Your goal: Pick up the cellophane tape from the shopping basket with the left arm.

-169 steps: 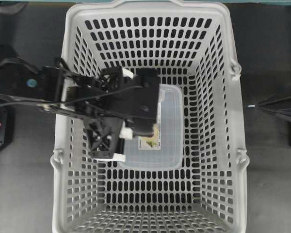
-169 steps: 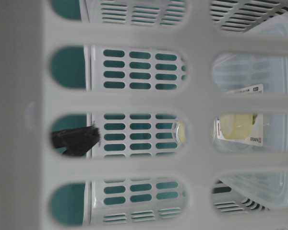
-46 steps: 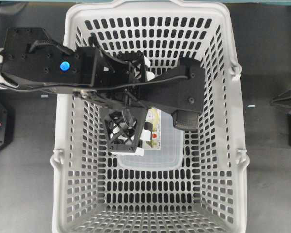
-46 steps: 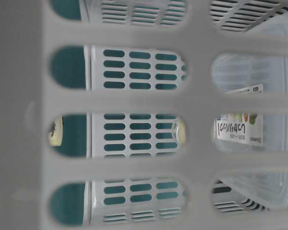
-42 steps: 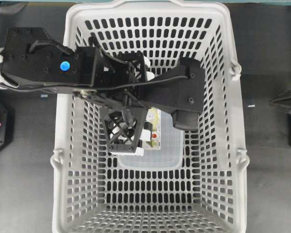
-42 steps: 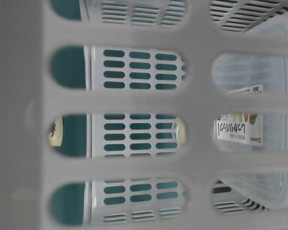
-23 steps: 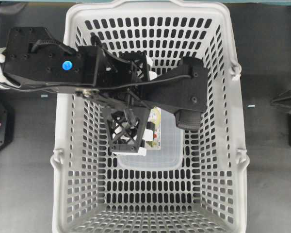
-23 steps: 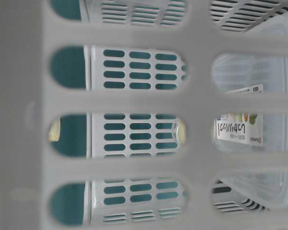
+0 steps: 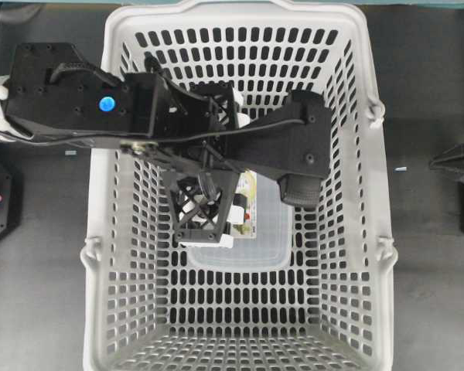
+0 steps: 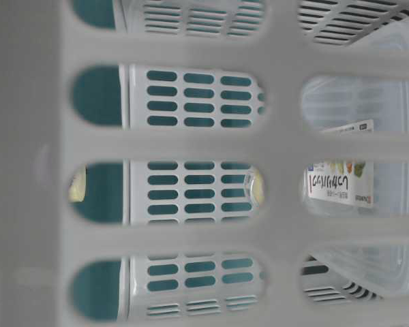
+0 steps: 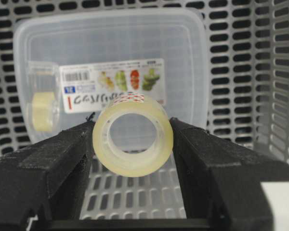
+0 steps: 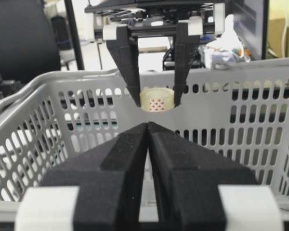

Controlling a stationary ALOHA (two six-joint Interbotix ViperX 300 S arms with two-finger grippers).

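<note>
pale yellowish tape [image 11: 133, 139] sits clenched between the two fingers of the left claw [image 12: 155, 103], level with the rim of the grey basket [image 9: 100, 116], where a few seconds ago the claw was down on the clear box [image 11: 111, 53] at the centre of the overhead frame. over the last second it has barely moved, so the pick looks done; the right claw [image 12: 148, 126] is pressed closed at the right edge.

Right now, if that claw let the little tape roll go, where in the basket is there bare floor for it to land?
The basket floor is bare between the clear box and the near wall. The middle is crowded by the box, with the left gripper holding the tape above it.
</note>
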